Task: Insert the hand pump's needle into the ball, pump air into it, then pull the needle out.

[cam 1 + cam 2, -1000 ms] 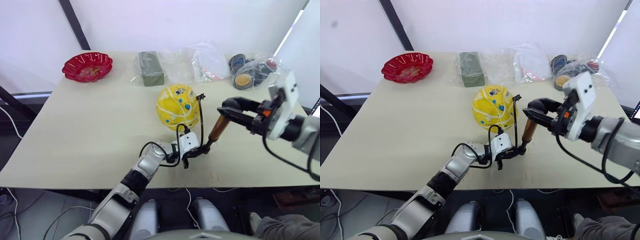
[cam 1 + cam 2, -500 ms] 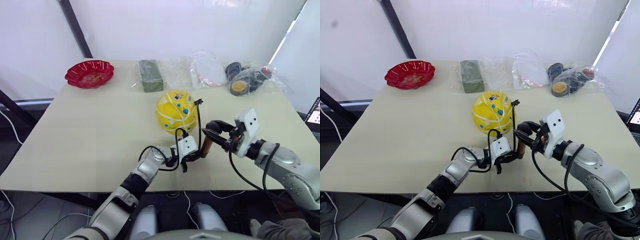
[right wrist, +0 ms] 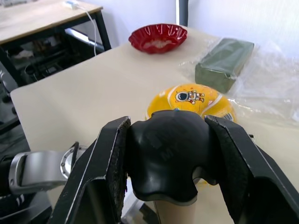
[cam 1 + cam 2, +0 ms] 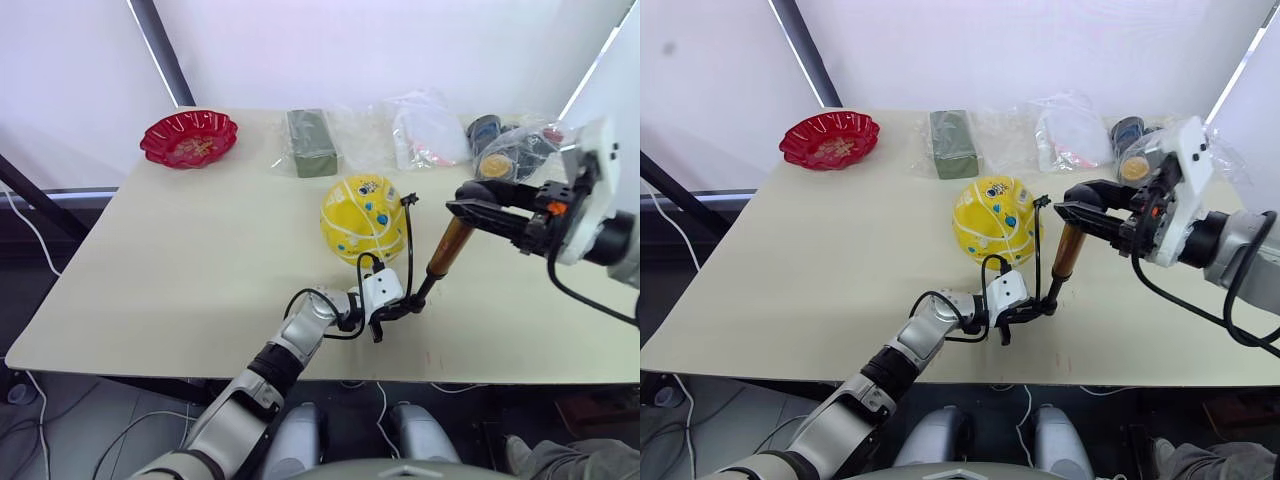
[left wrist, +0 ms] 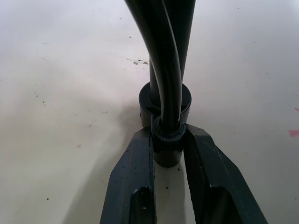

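Yellow ball (image 4: 362, 219) sits mid-table; hand pump (image 4: 444, 250) stands tilted just beside it. My right gripper (image 4: 478, 203) clenches the T-handle for stroking, left gripper (image 5: 168, 156) pinches the base so it won't skate.

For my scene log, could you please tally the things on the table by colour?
Red: 1, the scalloped red bowl.
Green: 1, the dark green block in clear wrap.
Yellow: 1, the yellow ball with white stripes.
Gold-bronze and black: 1, the metal hand pump.
Clear plastic bags with mixed contents: 2, and.
Total: 6.
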`<state>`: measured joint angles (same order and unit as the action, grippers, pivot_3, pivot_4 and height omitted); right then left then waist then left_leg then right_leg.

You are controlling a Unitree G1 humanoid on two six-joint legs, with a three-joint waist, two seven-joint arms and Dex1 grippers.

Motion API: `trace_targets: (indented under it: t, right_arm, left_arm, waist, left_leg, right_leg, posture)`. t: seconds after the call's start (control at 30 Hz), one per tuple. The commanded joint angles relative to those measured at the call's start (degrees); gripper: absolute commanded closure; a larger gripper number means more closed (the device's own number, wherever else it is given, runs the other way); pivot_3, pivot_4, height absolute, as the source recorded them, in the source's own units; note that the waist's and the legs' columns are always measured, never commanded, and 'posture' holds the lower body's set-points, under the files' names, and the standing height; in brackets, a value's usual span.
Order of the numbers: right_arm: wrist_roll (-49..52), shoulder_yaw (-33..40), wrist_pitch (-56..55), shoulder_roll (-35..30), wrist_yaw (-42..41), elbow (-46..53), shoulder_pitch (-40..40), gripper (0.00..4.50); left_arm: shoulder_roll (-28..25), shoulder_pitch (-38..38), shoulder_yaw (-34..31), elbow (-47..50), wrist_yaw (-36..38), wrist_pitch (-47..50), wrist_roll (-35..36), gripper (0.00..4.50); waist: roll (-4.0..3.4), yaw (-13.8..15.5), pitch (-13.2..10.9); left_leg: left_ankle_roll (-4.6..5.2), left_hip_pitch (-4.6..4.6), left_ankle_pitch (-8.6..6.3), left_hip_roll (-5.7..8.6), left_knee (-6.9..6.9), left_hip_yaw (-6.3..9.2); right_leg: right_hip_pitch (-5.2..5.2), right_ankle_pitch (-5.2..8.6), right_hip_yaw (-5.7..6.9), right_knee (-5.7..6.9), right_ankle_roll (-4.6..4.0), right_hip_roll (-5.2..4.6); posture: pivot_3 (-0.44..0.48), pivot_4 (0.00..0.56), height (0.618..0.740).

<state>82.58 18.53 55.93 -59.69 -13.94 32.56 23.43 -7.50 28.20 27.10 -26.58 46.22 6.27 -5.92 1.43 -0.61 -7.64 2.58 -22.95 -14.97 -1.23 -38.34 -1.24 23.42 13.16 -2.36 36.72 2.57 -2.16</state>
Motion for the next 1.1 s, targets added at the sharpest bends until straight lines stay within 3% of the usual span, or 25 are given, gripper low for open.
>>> trace_targets:
  t: [0.03, 0.33, 0.6, 0.73, 0.83, 0.93, 1.1]
  right_arm:
    - [-1.6, 3.7, -1.5, -1.3, 1.9, 0.0, 1.1, 2.48]
    - [-21.3, -12.0, -6.4, 7.4, -3.2, -0.7, -13.7, 2.48]
    - [-34.4, -20.5, -8.2, 13.7, -3.2, -6.0, -18.5, 2.48]
    - [-32.8, -15.0, -9.7, 14.4, -4.2, -2.2, -17.8, 2.48]
    - [-25.2, -6.2, -9.0, 12.3, -4.0, 3.2, -14.5, 2.48]
    - [-16.7, 1.3, -6.5, 9.0, -2.8, 5.4, -11.3, 2.48]
    - [-5.6, 8.6, -3.0, 2.0, 0.0, 4.0, -7.3, 2.48]
  left_arm:
    - [-1.5, -1.9, 0.7, -5.2, 0.0, 2.0, -1.9, 4.14]
    - [-0.9, -2.1, 0.8, -4.6, -0.4, 1.9, -1.8, 4.14]
    - [0.0, -2.0, 1.3, -4.0, 0.3, 1.1, -1.5, 4.14]
    - [-0.5, -2.1, 1.3, -3.7, 1.7, 0.9, -1.2, 4.14]
    - [-1.0, -1.9, 1.3, -4.4, 2.2, 0.7, -1.4, 4.14]
    - [-1.1, -1.9, 1.3, -4.8, 2.4, 0.6, -1.5, 4.14]
    - [-1.4, -1.8, 1.2, -5.2, 2.8, 0.5, -1.5, 4.14]
  waist:
    - [0.01, 0.0, 0.0]
    - [0.4, 0.0, 0.4]
    - [0.4, 0.0, 0.6]
    - [0.57, 0.0, 0.7]
    - [0.35, 0.1, 0.5]
    - [-0.09, 0.3, 0.2]
    - [-0.03, 0.6, 0.1]
  left_leg:
    - [0.0, 0.01, 0.0, -0.02, -0.01, 0.01]
    - [0.0, 0.15, 0.0, -0.04, -0.02, 0.02]
    - [0.0, 0.21, 0.0, -0.06, -0.01, 0.06]
    - [-0.01, 0.29, 0.0, -0.06, -0.01, 0.12]
    - [-0.01, 0.18, -0.01, -0.06, 0.01, 0.17]
    - [-0.01, -0.09, -0.01, 0.0, 0.01, 0.09]
    - [0.09, -0.29, -0.06, 0.02, 0.03, 0.15]
  right_leg:
    - [0.0, 0.0, 0.0, 0.0, 0.0, -0.08]
    - [-0.08, 0.01, -0.01, 0.01, 0.01, -0.1]
    - [-0.11, 0.01, 0.04, 0.01, -0.01, -0.08]
    - [-0.22, 0.03, 0.11, -0.02, 0.01, -0.1]
    - [-0.16, 0.03, 0.09, -0.06, -0.01, -0.14]
    - [0.06, 0.01, 0.09, -0.06, 0.0, -0.17]
    - [0.19, 0.04, 0.11, -0.13, 0.03, 0.09]
  posture:
    - [0.0, 0.15, 0.74]
    - [0.0, 0.15, 0.74]
    - [0.0, 0.15, 0.74]
    - [0.0, 0.15, 0.74]
    - [0.0, 0.15, 0.74]
    - [0.0, 0.15, 0.74]
    - [0.0, 0.15, 0.74]
